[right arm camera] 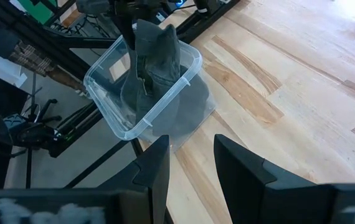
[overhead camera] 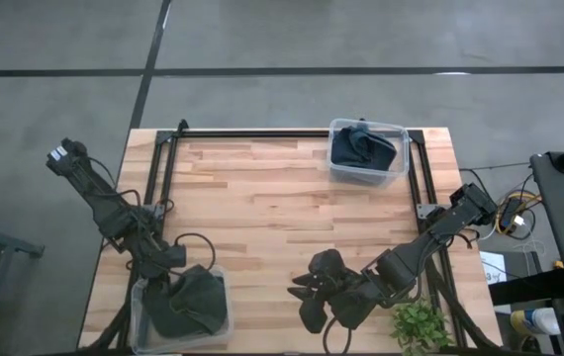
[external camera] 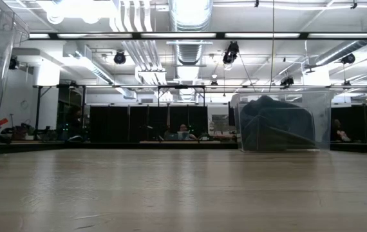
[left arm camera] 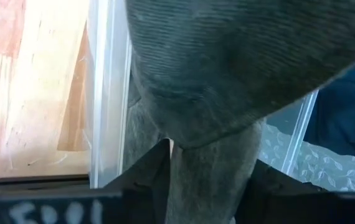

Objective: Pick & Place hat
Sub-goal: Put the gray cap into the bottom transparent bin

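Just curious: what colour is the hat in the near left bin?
Dark grey hat, ribbed like corduroy; the left wrist view shows it best.

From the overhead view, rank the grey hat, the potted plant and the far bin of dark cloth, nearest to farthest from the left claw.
1. Grey hat, right at the left claw, in the near-left bin.
2. Potted plant, near-right corner.
3. Far bin of dark cloth, back right.

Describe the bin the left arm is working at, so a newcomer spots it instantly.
On the light wooden table, go to the near-left corner under the left gripper. The clear plastic bin there holds a dark grey corduroy hat spilling over its rim. The other clear bin, at the far edge, keeps its dark cloth inside.
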Controlling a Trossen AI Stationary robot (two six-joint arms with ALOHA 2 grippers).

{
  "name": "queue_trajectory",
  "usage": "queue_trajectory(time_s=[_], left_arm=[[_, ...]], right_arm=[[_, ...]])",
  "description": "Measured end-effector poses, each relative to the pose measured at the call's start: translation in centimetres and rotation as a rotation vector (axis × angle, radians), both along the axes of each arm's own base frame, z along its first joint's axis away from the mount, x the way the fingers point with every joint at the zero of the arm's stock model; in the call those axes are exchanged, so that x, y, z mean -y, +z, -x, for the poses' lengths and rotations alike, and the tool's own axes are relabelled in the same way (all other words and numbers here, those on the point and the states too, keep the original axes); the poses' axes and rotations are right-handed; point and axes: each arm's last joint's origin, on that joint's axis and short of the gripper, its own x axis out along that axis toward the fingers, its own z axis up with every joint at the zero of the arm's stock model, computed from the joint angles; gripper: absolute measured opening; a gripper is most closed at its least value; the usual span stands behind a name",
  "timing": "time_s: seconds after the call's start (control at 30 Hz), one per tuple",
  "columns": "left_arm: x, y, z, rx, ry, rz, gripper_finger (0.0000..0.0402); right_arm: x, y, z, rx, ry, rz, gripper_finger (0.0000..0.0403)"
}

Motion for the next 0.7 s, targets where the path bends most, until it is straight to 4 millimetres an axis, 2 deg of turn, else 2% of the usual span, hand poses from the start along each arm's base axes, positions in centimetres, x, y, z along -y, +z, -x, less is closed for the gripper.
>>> queue_trajectory(time_s=[0.13, 0.27, 0.43, 0.57, 0.7], left_arm=[[-0.1, 0.1, 0.1, -0.011, 0.004, 0.013, 0.0154], [-0.4, 0.7, 0.6, -0.026, 0.013, 0.045, 0.0162], [-1.3, 2.7, 1.3, 0.007, 0.072, 0.061, 0.0162], [-2.1, 5.3, 1.5, 0.138, 0.184, 0.055, 0.0162], [-1.7, 7.3, 0.3, 0.346, 0.285, 0.047, 0.0162]], right_arm=[[0.0, 0.0, 0.0, 0.0, 0.0, 0.0, 0.0118], [0.0, 0.0, 0.0, 0.001, 0.0, 0.0, 0.0118], [0.0, 0.0, 0.0, 0.001, 0.0, -0.001, 0.0118], [0.0, 0.0, 0.0, 0.003, 0.0, -0.002, 0.0118], [0.0, 0.0, 0.0, 0.002, 0.001, -0.002, 0.0118]])
